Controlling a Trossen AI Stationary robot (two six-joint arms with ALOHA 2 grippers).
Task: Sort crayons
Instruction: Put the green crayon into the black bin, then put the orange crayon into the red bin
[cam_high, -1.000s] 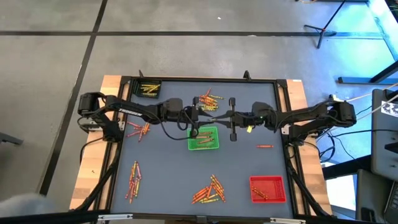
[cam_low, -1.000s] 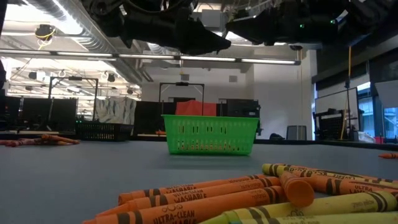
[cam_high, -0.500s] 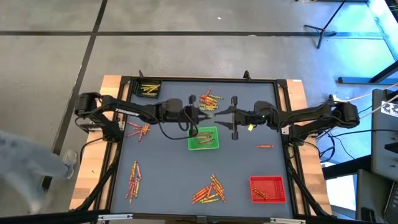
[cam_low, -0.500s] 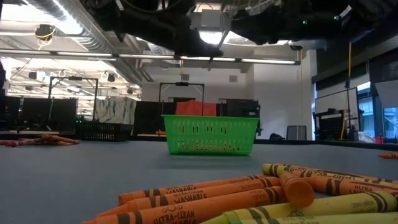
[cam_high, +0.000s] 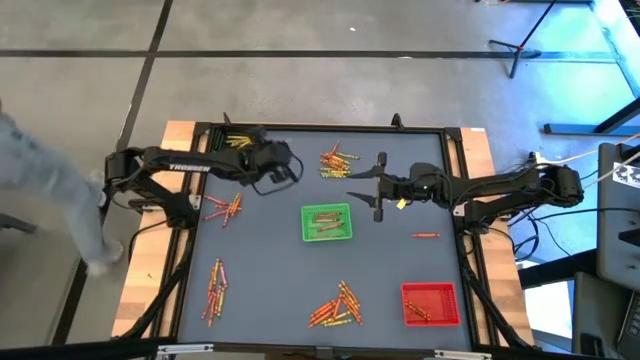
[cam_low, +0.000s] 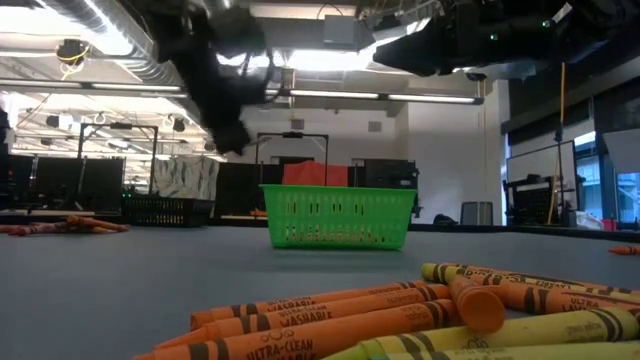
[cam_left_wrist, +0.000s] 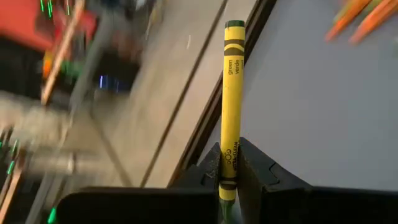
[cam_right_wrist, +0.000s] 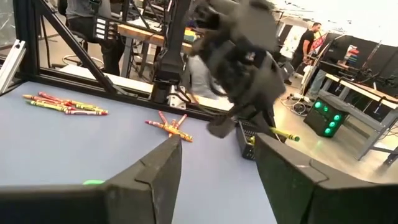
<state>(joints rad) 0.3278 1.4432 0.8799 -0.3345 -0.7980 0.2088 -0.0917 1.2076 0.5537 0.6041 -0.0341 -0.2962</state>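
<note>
My left gripper (cam_high: 262, 153) hangs over the table's far left part, next to the black tray (cam_high: 238, 143), and is shut on a yellow-wrapped crayon with a green tip (cam_left_wrist: 231, 106). My right gripper (cam_high: 372, 186) stands open above the table's middle, beyond the green tray (cam_high: 326, 222), with nothing between its fingers (cam_right_wrist: 158, 168). The right wrist view shows the left gripper (cam_right_wrist: 242, 62) blurred, the crayon (cam_right_wrist: 285, 133) sticking out of it. Loose crayons lie in piles at the far middle (cam_high: 338, 160), left (cam_high: 222, 207), near left (cam_high: 214, 290) and near middle (cam_high: 338, 305). My left gripper pinches the crayon near one end (cam_left_wrist: 227, 177) between its two fingers. The crayon runs on in line with the fingers and sticks out far past their tips, flat green end foremost. It is lifted clear of the table.
A red tray (cam_high: 430, 303) sits at the near right, and one orange crayon (cam_high: 426, 235) lies alone right of the green tray. The black tray holds yellow crayons. A blurred person (cam_high: 40, 190) passes left of the table.
Both grippers met above the green tray. My left gripper has since swung away toward the table's far left, next to the black tray, turning as it went and carrying the crayon. My right gripper has stayed near the middle.
</note>
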